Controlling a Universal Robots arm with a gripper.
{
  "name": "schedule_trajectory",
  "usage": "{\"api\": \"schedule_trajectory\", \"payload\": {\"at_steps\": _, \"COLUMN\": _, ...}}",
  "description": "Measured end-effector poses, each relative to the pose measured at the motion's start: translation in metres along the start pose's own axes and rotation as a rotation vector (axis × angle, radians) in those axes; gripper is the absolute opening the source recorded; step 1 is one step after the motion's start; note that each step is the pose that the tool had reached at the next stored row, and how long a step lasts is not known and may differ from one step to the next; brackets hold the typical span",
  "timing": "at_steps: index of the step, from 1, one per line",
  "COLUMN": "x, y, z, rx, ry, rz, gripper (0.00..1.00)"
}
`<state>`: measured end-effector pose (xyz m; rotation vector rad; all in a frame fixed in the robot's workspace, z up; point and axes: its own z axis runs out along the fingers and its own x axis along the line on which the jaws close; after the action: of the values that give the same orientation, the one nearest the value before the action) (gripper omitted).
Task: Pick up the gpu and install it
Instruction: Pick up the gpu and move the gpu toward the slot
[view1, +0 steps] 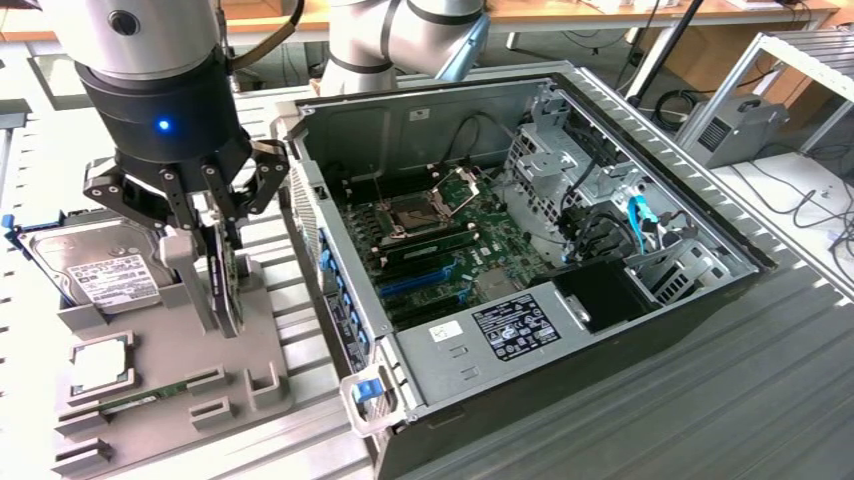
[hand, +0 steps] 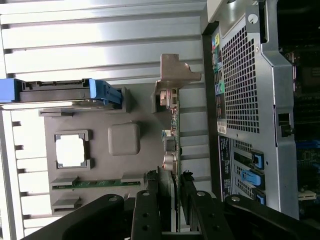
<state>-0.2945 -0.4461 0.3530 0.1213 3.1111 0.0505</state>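
With pincer (hand: 168, 177) drawn narrow, clasps the gpu (hand: 169, 145) by both faces, as far as can be seen. Finds it upright on edge in its slot on the grey holder (hand: 100, 120), just beside the open computer case (hand: 240, 80). Judges the grasp made, lift-out and install not yet done.

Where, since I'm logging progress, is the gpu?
At the exterior view's left, the gpu stands on edge in the grey fixture, under the hand, beside the hard drive.
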Motion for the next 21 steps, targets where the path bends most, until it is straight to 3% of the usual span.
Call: {"api": "schedule_trajectory", "payload": {"at_steps": 21, "x": -0.0001, "y": 0.0001, "z": -0.0039, "rx": 0.0001, "ry": 0.0001, "rz": 0.0, "gripper": 0.29}}
